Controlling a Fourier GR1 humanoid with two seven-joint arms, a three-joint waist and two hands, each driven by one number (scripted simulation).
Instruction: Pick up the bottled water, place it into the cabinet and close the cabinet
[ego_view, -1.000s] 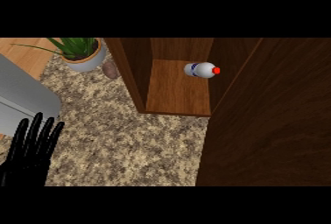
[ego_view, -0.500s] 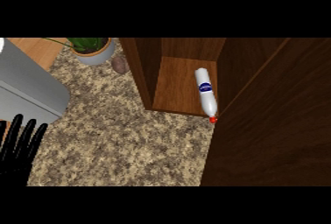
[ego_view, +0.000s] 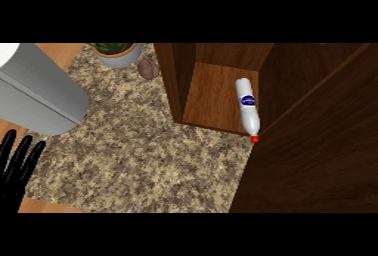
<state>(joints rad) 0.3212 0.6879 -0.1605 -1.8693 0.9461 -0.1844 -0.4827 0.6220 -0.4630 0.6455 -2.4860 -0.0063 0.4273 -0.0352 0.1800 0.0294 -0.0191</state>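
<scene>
Since half a second ago the view has shifted little: the bottled water (ego_view: 246, 106) lies much as it did then, on its side on the floor of the cabinet (ego_view: 214, 95), whereas a second ago it stood further back in the cabinet with its red cap toward the right; the left hand (ego_view: 16, 165) shows at nearly the same place at the view's left edge.

Now the bottled water lies lengthwise along the right part of the cabinet's wooden floor, white body with a blue label about its middle, red cap pointing toward the view's lower edge and reaching just past the front lip of the cabinet floor; the cap sits just beside the dark wooden door (ego_view: 317, 150), which fills the right of the view and stands open; the cabinet's left wall rises beside the speckled granite counter (ego_view: 148, 160).

The left hand is black, fingers straight and spread, pointing upward, holding nothing, well apart from the bottle; the right hand shows nowhere.

On the counter at the top stands a potted plant (ego_view: 116, 51) in a grey pot, with a small brown thing (ego_view: 148, 69) just beside it, too small to name; a large grey curved object (ego_view: 37, 95) covers the upper left.
</scene>
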